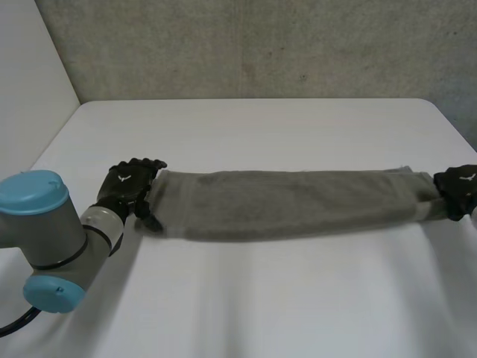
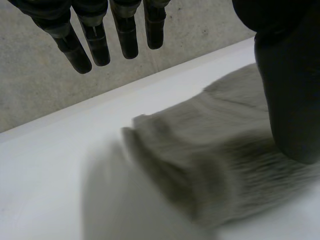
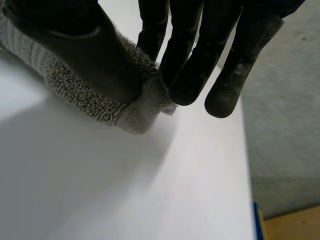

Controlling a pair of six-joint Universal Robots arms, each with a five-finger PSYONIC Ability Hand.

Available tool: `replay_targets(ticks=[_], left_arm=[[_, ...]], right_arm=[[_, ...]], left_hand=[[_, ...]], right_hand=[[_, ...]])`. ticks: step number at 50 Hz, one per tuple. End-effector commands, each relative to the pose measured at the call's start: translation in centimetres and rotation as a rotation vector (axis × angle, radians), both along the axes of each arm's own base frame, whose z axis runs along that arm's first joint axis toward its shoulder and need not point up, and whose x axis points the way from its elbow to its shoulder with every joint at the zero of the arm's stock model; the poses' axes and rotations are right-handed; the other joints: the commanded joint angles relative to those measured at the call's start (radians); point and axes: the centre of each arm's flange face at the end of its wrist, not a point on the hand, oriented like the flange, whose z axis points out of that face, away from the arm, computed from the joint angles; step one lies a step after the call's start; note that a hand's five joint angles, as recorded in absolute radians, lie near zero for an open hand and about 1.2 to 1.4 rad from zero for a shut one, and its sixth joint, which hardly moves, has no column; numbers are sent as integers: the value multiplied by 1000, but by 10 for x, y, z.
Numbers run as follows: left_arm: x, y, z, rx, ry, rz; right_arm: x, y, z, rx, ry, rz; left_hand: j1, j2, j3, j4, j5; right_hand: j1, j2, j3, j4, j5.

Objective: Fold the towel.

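Note:
A grey towel, folded into a long narrow strip, lies across the white table from left to right. My left hand is at the strip's left end. In the left wrist view its fingers are straight and spread above the table, clear of the towel, while its thumb comes down over the cloth. My right hand is at the strip's right end. There its thumb and fingers pinch the towel's end corner between them.
The table's right edge runs close beside my right hand, and a concrete wall stands behind the far edge. My left arm is over the table's near left corner.

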Motion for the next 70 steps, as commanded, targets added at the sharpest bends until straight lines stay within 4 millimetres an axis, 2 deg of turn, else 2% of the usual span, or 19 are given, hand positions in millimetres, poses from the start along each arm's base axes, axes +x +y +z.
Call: replay_targets(ticks=[1,4,8,13,16,18,19,21,22,24,30,32,33,34,41,47,57,62,70], left_arm=[[3,1,17,-36,15,8],[3,2,30,-70,31,8],[-2,3,45,-113,46,-6],[-8,-3,77,-208,77,-16],[-15,-6,98,-262,116,-31],[-18,-7,107,-281,144,-37],[-21,-9,116,-291,185,-41],[-24,-11,124,-299,223,-43],[-26,-11,130,-302,249,-49],[-28,-11,133,-300,271,-53],[-32,-8,136,-280,312,-64],[-34,-7,136,-278,312,-69],[-35,-6,134,-273,309,-71],[-35,-6,134,-273,309,-71],[-38,-4,122,-244,295,-79],[-43,-1,117,-229,290,-91],[-57,10,108,-204,288,-133],[-60,13,107,-201,287,-142],[-60,13,109,-204,290,-143]], right_arm=[[-47,-23,26,-83,74,-111],[-53,-29,45,-136,124,-111],[-26,-25,71,-205,130,-44],[83,6,105,-323,68,229],[112,18,112,-354,56,307],[172,51,118,-391,29,477],[173,51,119,-391,29,478],[224,81,104,-373,7,628],[225,81,103,-373,7,629],[265,109,82,-337,-8,750],[300,144,46,-270,-7,878],[309,156,19,-210,11,901],[309,156,19,-210,11,901],[309,157,13,-189,16,897],[293,151,32,-197,11,787],[221,119,65,-121,-131,552],[158,116,20,102,-222,424],[142,114,3,132,-165,392],[130,102,-4,101,-63,338]], left_hand=[[-79,-76,-63,-79,-214],[-79,-76,-63,-79,-214],[-79,-76,-63,-79,-214],[-76,-73,-60,-76,-211],[-70,-68,-54,-70,-205],[-64,-62,-48,-64,-199],[-59,-56,-42,-58,-194],[-58,-56,-42,-58,-193],[-58,-56,-42,-58,-193],[-58,-56,-42,-58,-193],[-61,-59,-45,-61,-196],[-61,-59,-45,-61,-196],[-61,-59,-45,-61,-196],[-61,-59,-45,-61,-196],[-61,-59,-45,-61,-196],[-61,-59,-45,-61,-196],[-61,-59,-45,-61,-196],[-61,-59,-45,-61,-196],[-67,-65,-51,-67,-202]], right_hand=[[84,117,67,60,72],[84,117,67,60,72],[84,117,67,60,72],[84,117,67,60,72],[84,117,67,60,72],[84,117,67,60,72],[84,117,67,60,72],[84,117,67,60,72],[84,117,67,60,72],[84,117,67,60,72],[84,117,67,60,72],[-740,-708,-758,-765,-753],[-745,-713,-763,-770,-758],[-1137,-1105,-1155,-1162,-1150],[-1137,-1105,-1155,-1162,-1150],[-1137,-1105,-1155,-1162,-1150],[-1137,-1105,-1155,-1162,-1150],[-933,-901,-951,-958,-946],[-223,-190,-240,-247,-235]])
